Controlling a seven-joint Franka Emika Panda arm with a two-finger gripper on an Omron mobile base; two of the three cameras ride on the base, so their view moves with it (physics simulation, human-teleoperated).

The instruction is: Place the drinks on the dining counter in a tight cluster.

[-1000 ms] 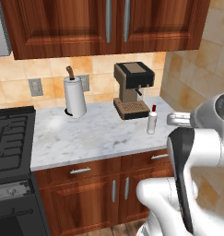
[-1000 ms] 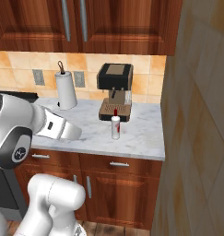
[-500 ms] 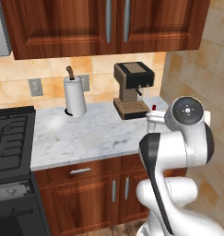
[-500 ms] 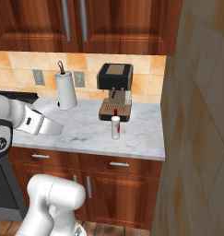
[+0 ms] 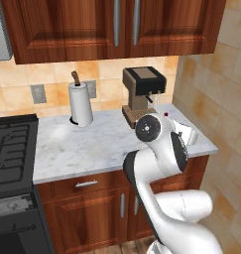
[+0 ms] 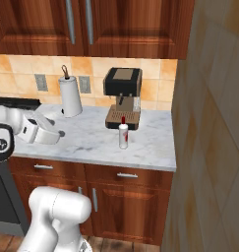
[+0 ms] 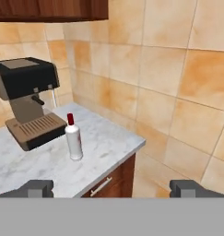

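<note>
The gripper [image 7: 111, 188] is spread wide with nothing between its fingertips [image 7: 38, 187], and it hangs apart from every object, level with the front of the marble worktop [image 6: 91, 140]. The slim white red-capped bottle [image 7: 73, 138] stands upright on this worktop, ahead of the gripper and to the left in the hand view, just in front of the coffee machine [image 6: 123, 97] and not touching it. Further along the worktop, a paper-towel roll [image 5: 80, 103] stands upright against the tiled backsplash [image 5: 47, 79]. A black stove [image 5: 10, 151] adjoins the far end.
</note>
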